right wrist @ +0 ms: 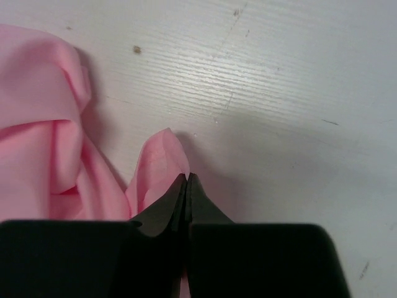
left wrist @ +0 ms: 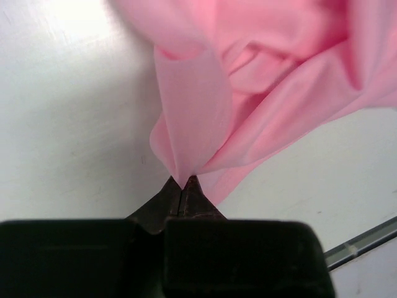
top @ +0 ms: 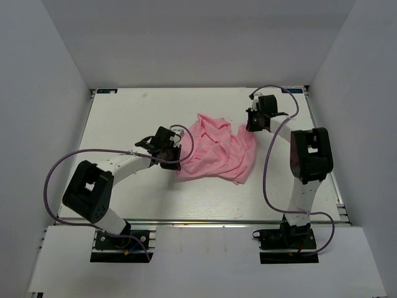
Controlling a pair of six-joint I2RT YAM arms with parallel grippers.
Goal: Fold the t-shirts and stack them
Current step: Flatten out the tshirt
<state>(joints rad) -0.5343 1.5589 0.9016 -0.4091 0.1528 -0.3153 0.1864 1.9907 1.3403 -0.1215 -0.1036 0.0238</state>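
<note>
The light-pink t-shirt (top: 217, 149) lies crumpled in the middle of the white table. My left gripper (top: 174, 155) is at its left edge, shut on a pinch of the pink fabric (left wrist: 192, 118), which fans out from the fingertips (left wrist: 185, 181). My right gripper (top: 253, 121) is at the shirt's upper right corner, shut on a small fold of the t-shirt (right wrist: 162, 162) that sticks out past the fingertips (right wrist: 188, 177). More of the shirt (right wrist: 43, 136) bunches at the left in the right wrist view.
The white table (top: 124, 118) has a raised frame along its edges, with a metal rail (top: 205, 221) at the near side. White walls (top: 43, 93) enclose the left, right and back. Purple cables (top: 59, 171) loop beside both arms.
</note>
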